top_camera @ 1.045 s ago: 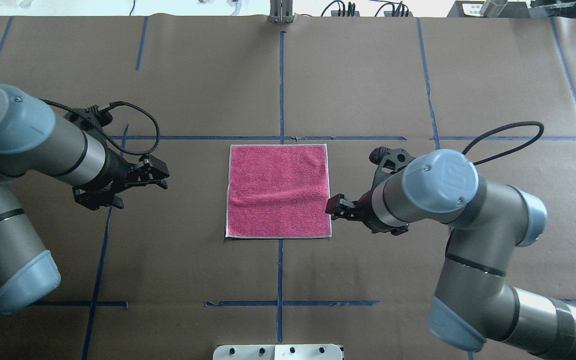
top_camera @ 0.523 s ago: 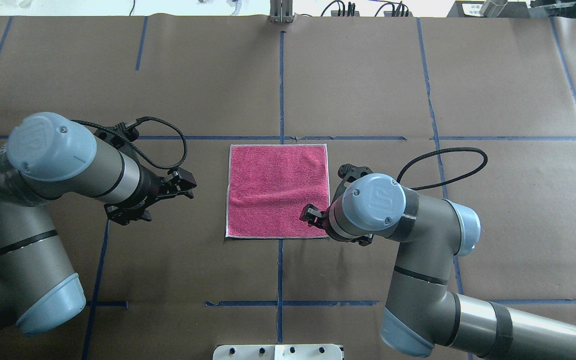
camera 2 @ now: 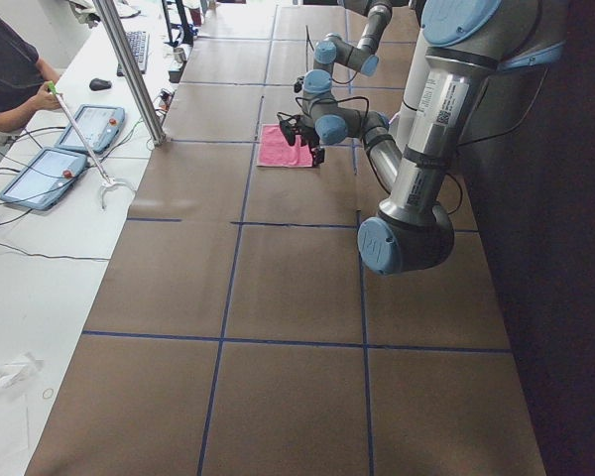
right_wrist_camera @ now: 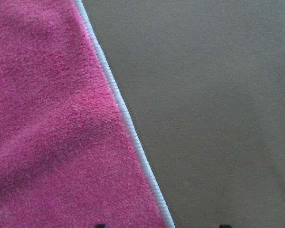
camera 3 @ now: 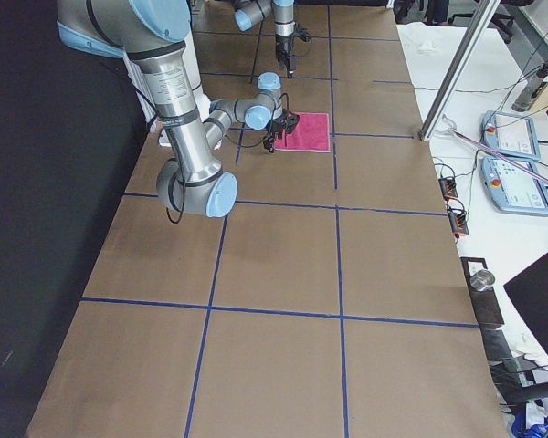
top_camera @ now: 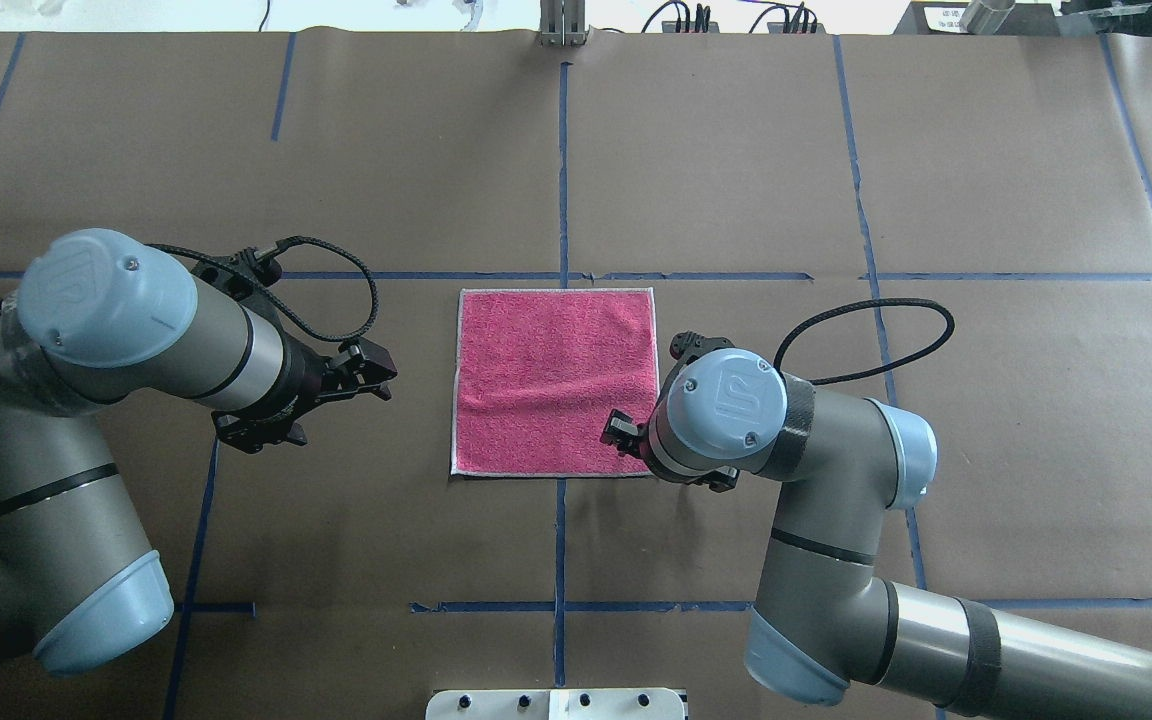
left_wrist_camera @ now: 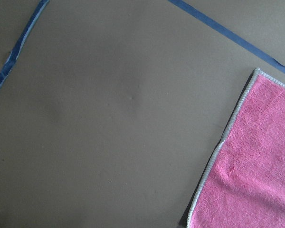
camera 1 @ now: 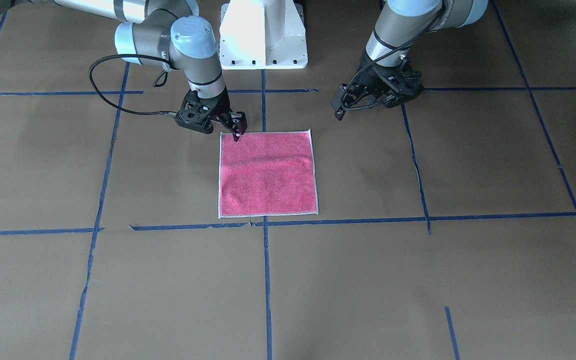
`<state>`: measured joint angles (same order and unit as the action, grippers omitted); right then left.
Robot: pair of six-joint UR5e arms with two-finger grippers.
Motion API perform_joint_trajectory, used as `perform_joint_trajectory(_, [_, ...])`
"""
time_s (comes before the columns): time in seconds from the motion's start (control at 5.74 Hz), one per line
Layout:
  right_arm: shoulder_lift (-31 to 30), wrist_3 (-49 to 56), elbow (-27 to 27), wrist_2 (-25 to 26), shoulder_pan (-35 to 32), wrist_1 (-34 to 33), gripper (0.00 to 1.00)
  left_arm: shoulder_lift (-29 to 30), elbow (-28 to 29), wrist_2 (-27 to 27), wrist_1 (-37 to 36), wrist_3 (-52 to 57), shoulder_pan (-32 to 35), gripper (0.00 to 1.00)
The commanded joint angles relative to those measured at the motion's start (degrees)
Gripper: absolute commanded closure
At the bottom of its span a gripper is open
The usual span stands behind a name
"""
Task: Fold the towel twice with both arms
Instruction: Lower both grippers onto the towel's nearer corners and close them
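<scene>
You have no fold made yet. The small square terry towel, bright pink face up with a thin whitish hem, lies flat and fully spread near the middle of the brown paper-covered table. It sits across one of the blue tape lines, with only a shallow wrinkle running through it. The black two-finger right gripper is low over the towel's corner nearest the robot on its right side. Its jaws stand apart, with the hem running between them in the right wrist view, and nothing is pinched. You cannot tell from these views whether the tips touch the cloth. The black left gripper hangs well apart from the towel's left edge, over bare paper, its jaws likewise spread and empty. Its wrist camera sees a hemmed edge and corner of the towel only off to one side. By my reading you are at the very start: the right side is about ready to grasp, the left has its corner to reach, and both folds remain.
</scene>
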<state>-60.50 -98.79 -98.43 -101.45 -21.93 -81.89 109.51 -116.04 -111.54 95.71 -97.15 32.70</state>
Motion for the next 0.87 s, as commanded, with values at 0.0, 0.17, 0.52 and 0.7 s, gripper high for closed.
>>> perform_joint_trajectory(0.0, [0.03, -0.35, 0.26, -0.15, 0.21, -0.12, 0.26, 0.01, -0.15, -0.08, 0.00, -0.06, 0.00, 0.00])
perform_joint_trajectory(0.17, [0.03, -0.44, 0.26, -0.15, 0.22, -0.12, 0.42, 0.01, -0.15, 0.00, 0.00, -0.06, 0.08, 0.00])
perform_joint_trajectory(0.52, [-0.06, -0.44, 0.00, -0.24, 0.30, -0.12, 0.85, 0.01, -0.32, -0.08, 0.00, -0.06, 0.08, 0.00])
perform_joint_trajectory(0.7, [-0.06, -0.35, -0.18, -0.24, 0.30, -0.12, 0.96, 0.01, -0.32, -0.08, 0.00, -0.06, 0.08, 0.00])
